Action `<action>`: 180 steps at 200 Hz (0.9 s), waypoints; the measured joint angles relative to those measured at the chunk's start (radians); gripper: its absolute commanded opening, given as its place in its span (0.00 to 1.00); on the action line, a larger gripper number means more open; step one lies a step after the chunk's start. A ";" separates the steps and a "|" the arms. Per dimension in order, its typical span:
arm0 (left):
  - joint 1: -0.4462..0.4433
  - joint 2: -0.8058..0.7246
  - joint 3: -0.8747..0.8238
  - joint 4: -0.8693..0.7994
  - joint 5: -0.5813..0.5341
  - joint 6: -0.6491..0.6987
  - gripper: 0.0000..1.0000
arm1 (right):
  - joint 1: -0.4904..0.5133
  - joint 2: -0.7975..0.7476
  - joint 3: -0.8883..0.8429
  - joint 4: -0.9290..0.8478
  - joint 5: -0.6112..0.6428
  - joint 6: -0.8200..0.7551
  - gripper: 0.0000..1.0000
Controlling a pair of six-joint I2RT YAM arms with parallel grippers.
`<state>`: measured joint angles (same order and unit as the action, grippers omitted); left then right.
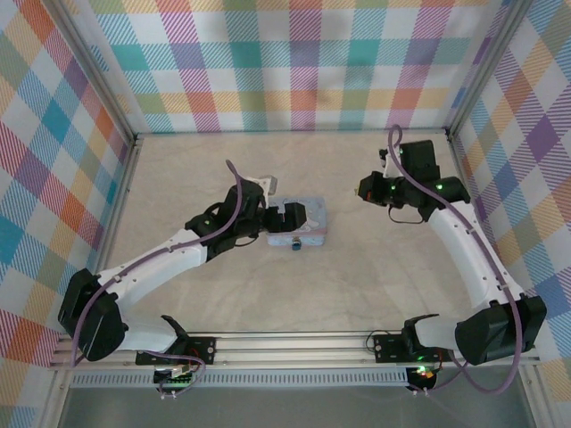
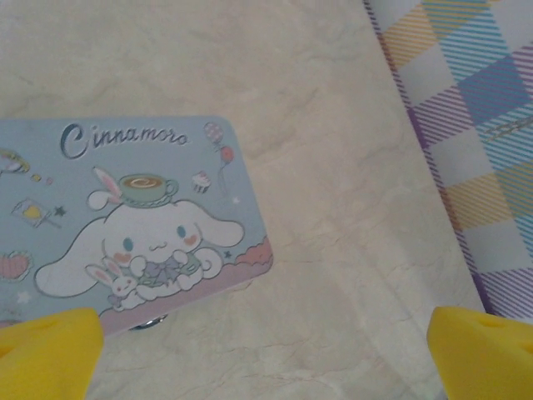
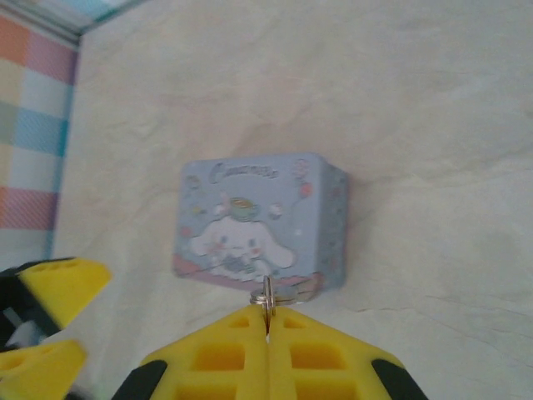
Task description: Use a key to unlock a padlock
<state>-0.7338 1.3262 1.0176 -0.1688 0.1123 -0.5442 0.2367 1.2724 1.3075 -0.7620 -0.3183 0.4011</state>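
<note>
My R gripper [image 3: 267, 318] is clamped on the key [image 3: 268, 293], a slim silvery bit w/ a ring. L gripper [image 2: 266, 350] gapes wide above the box [image 2: 166, 167]. Padlock [image 1: 294, 243], tiny and dark, sits at the box's near edge.
</note>
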 measured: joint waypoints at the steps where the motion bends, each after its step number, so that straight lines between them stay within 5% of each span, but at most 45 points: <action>1: 0.000 0.000 0.002 0.000 0.003 0.003 1.00 | 0.000 0.000 0.002 -0.001 -0.003 0.000 0.00; 70: 0.027 -0.017 0.089 0.057 0.214 0.144 0.75 | 0.029 0.015 0.179 -0.101 -0.257 0.001 0.00; 127: 0.036 -0.016 0.155 0.122 0.446 0.244 0.65 | 0.073 0.016 0.201 -0.132 -0.404 0.006 0.00; 180: 0.036 0.002 0.187 0.123 0.549 0.287 0.61 | 0.105 0.021 0.200 -0.117 -0.488 0.037 0.00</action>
<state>-0.6975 1.3281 1.2041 -0.0460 0.6617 -0.2573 0.3420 1.2930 1.5074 -0.8791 -0.8066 0.4377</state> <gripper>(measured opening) 0.626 0.053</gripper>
